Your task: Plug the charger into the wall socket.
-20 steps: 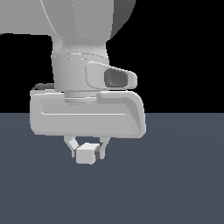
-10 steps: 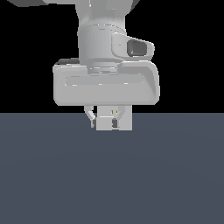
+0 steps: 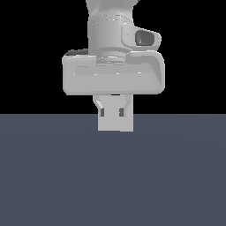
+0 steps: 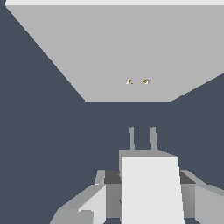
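1. The gripper [image 3: 115, 115] hangs above the dark grey floor [image 3: 53, 176], its fingers [image 3: 102, 109] clamped on the charger [image 3: 115, 122].
2. In the wrist view, the charger [image 4: 151, 188] has two prongs [image 4: 153, 138] pointing toward the wall socket [image 4: 105, 48].
3. The socket's two dark-gold slots [image 4: 137, 81] lie ahead, apart from the prongs.
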### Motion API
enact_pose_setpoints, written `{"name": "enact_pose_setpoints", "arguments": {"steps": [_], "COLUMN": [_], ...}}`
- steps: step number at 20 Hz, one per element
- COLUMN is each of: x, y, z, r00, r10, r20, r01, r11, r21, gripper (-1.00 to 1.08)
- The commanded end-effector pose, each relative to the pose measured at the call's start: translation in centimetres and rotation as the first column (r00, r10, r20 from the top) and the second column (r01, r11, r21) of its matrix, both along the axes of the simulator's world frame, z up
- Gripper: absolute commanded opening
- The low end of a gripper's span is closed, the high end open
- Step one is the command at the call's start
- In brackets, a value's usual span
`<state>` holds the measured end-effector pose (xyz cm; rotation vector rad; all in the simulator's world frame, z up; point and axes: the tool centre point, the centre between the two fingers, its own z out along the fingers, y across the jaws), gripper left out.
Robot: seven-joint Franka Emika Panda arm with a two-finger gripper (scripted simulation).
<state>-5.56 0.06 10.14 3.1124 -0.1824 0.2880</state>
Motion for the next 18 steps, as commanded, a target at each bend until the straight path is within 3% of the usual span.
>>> {"name": "enact_pose_setpoints", "arguments": {"steps": [1, 10, 18], "x": [0.0, 0.3, 2.7], "y": [0.1, 0.1, -0.2], "z": [-0.1, -0.1, -0.1], "r00": [1.0, 1.0, 1.0], "r10": [0.001, 0.0, 0.0], "r20": [-0.001, -0.001, -0.001], "r01": [-0.001, 0.0, 0.0], "r11": [1.0, 1.0, 1.0], "r21": [0.0, 0.0, 0.0], "gripper": [-1.0, -1.0, -1.0]}}
